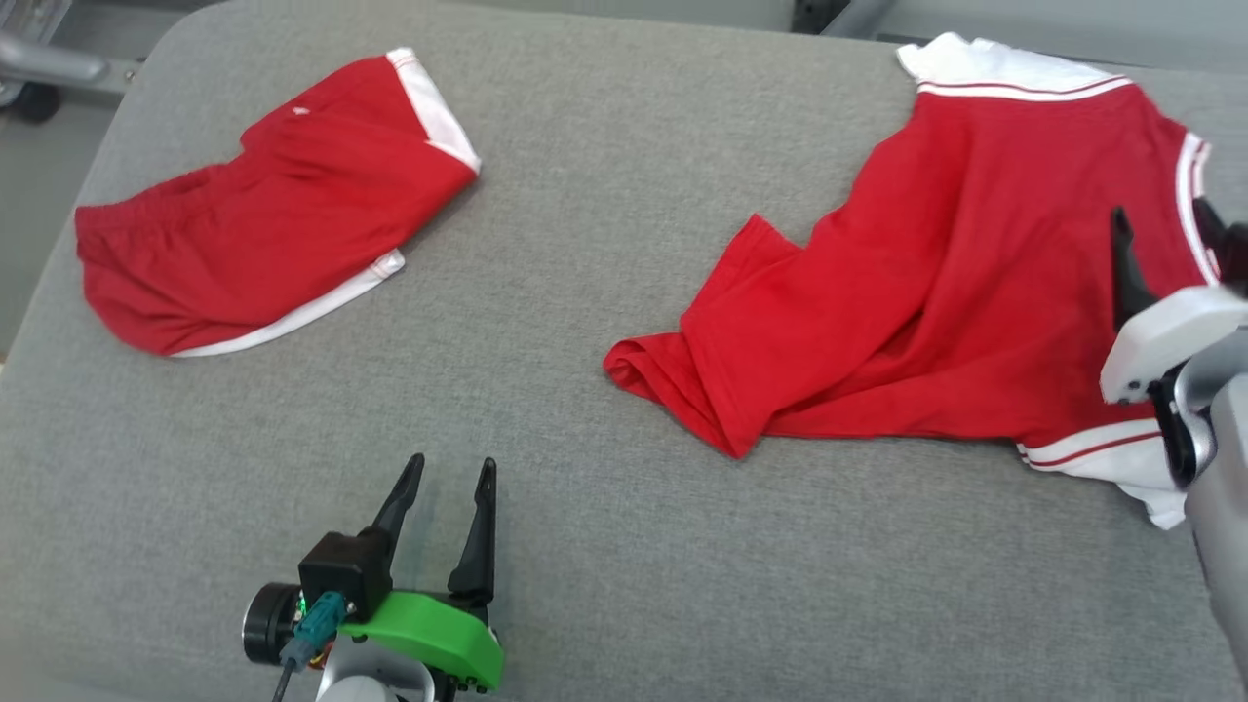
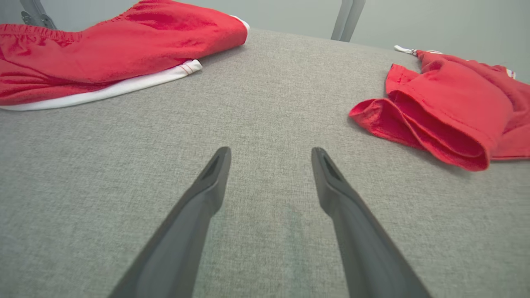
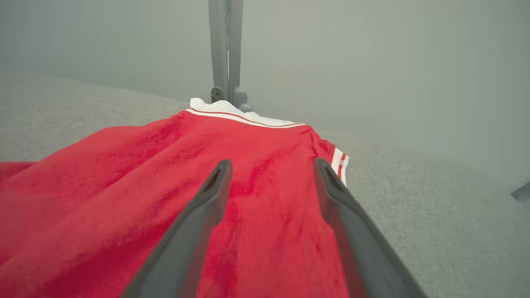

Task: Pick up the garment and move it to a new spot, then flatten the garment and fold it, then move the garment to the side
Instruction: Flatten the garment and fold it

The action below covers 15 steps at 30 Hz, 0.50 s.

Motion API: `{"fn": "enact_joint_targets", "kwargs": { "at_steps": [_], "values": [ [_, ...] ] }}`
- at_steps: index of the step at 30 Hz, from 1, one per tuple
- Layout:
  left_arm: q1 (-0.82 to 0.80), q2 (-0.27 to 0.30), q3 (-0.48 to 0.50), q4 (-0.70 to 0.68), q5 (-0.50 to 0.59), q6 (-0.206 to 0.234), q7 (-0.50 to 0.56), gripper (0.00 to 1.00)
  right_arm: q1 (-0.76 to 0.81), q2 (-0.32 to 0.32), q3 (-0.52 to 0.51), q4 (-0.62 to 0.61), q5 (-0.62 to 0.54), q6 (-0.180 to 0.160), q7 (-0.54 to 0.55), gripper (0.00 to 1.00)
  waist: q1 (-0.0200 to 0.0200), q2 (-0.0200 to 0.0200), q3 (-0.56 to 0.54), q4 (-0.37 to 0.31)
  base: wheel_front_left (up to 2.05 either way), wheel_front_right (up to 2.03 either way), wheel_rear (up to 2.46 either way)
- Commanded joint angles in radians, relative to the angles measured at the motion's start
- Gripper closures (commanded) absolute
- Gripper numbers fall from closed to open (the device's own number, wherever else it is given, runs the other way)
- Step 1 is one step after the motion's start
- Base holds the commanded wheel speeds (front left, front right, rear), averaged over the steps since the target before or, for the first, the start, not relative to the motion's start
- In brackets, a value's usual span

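A red garment (image 1: 955, 292) with white striped trim lies rumpled on the right side of the grey padded table (image 1: 604, 244), one folded corner pointing toward the table's middle. My right gripper (image 1: 1160, 210) hovers over its right part, open, with nothing between its fingers; the right wrist view looks down on the same garment (image 3: 165, 174) under the spread gripper (image 3: 272, 163). My left gripper (image 1: 452, 463) stands open above bare table near the front edge. In the left wrist view this gripper (image 2: 270, 152) is empty and the garment (image 2: 447, 111) lies to its right.
A second red piece with white edging (image 1: 273, 214) lies at the back left, also visible as the red piece (image 2: 103, 54) in the left wrist view. A grey metal post (image 3: 225, 49) rises behind the table's far edge. Bare grey fabric separates the two pieces.
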Motion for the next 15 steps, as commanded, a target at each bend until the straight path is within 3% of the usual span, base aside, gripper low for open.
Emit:
{"fn": "enact_joint_targets", "kwargs": {
  "at_steps": [1,15],
  "values": [
    [0.024,0.004,0.013,0.005,0.009,-0.007,0.001,0.0,0.073,0.016,-0.003,-0.045,0.019,-0.002,-0.003,0.0,0.0,0.0073,-0.12,-0.122,0.0,0.0,0.0],
    [0.124,0.004,0.052,0.026,0.026,-0.017,0.001,0.0,0.456,0.14,-0.043,-0.279,0.096,-0.002,-0.003,0.0,0.0,0.0073,-0.223,-0.21,0.0,0.0,0.0]
  ]
}}
